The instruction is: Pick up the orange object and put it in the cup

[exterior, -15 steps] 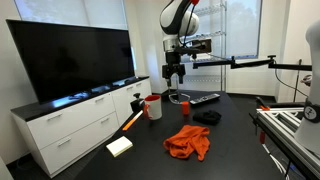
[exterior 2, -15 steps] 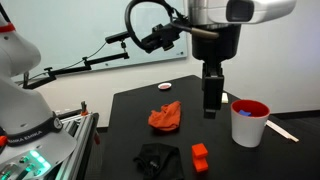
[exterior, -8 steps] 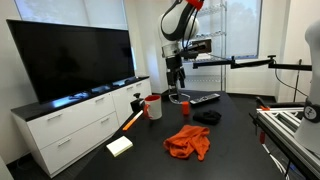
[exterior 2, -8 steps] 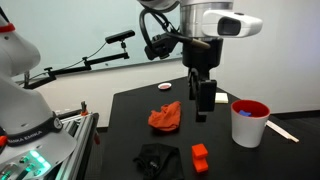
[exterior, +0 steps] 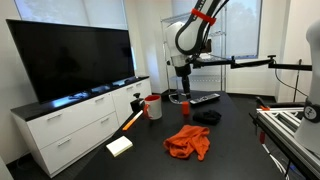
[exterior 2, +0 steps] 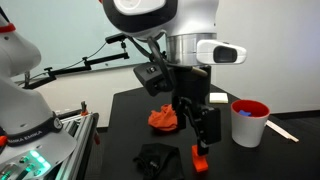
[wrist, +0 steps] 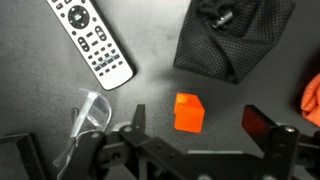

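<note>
The orange object is a small cube (wrist: 188, 112) on the black table. It also shows in both exterior views (exterior 2: 200, 158) (exterior: 185, 104). In the wrist view my gripper (wrist: 200, 125) is open, and the cube lies between its fingers, nearer the left one. In both exterior views the gripper (exterior 2: 207, 128) (exterior: 183, 90) hangs just above the cube, apart from it. The white cup with a red rim (exterior 2: 248, 122) stands upright to the side of the gripper, and it also shows across the table (exterior: 153, 106).
A remote (wrist: 92, 40) and a clear plastic piece (wrist: 88, 112) lie beside the cube. A black cloth (wrist: 235, 35) (exterior 2: 155, 160) and an orange cloth (exterior 2: 165, 119) (exterior: 188, 142) lie close by. A pad of sticky notes (exterior: 120, 146) sits near the table edge by the white cabinet (exterior: 70, 125).
The arm has swung away from the cup towards the orange cube and come down. The gripper now hangs low over the cube. Nothing on the table has moved.
</note>
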`<move>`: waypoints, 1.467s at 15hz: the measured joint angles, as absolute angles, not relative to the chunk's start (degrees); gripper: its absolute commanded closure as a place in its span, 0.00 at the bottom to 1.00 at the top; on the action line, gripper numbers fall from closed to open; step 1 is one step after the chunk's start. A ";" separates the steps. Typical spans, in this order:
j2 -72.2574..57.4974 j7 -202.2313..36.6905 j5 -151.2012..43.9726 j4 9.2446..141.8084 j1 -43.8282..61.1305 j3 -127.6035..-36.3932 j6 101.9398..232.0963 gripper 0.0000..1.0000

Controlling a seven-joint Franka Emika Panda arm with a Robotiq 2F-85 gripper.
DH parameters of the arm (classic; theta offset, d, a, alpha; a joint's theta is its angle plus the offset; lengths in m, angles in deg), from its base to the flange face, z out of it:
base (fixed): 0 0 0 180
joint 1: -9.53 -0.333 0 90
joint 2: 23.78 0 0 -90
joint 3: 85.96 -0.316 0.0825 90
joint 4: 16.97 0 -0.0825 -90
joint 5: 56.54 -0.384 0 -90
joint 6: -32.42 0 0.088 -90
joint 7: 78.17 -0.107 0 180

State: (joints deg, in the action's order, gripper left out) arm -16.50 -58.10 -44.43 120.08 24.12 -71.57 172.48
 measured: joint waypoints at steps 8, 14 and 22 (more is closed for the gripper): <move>-13.75 -41.01 -56.62 124.19 28.19 -75.64 191.27 0.00; -13.53 -30.59 -66.77 124.30 30.65 -79.12 188.25 0.00; -13.43 -30.08 -66.41 124.12 30.78 -77.88 186.46 0.00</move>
